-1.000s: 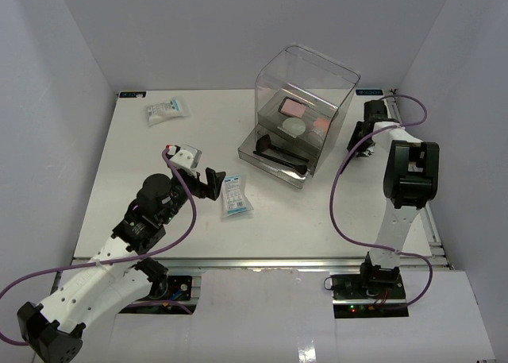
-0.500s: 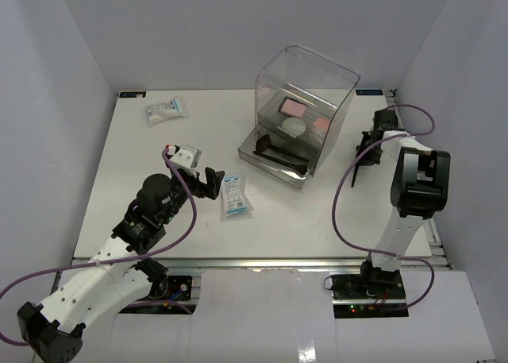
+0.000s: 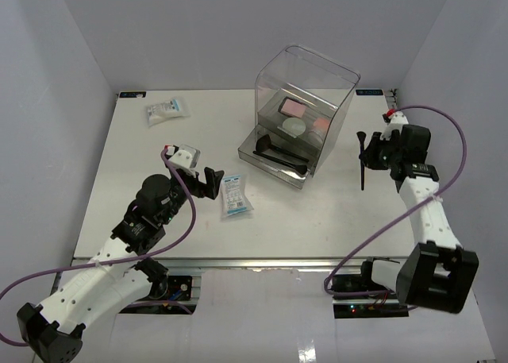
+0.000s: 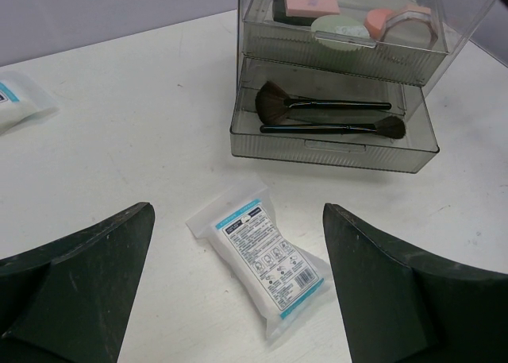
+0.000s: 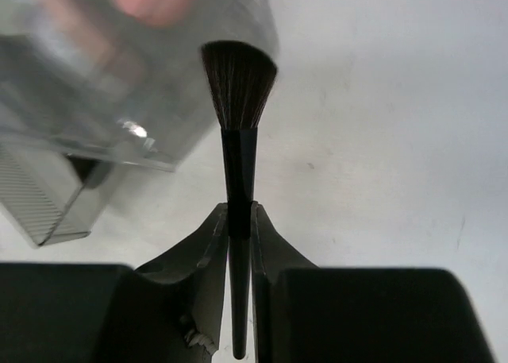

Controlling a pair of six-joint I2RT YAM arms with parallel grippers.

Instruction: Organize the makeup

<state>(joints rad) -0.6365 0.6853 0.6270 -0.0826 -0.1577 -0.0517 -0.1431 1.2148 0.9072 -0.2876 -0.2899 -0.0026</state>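
Right end effector (image 3: 371, 152) now swung nearer, black brush (image 3: 362, 166) pinched; left end effector (image 3: 212, 182) spread beside packet (image 3: 236, 195)

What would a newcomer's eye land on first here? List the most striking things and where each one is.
The clear box stands far centre, its lower drawer pulled open with two brushes lying inside. Just right of it, the right tool is shut on a slim black brush, bristles pointing away from the fingers. Near left, the left tool is wide open, facing a white-and-blue packet.
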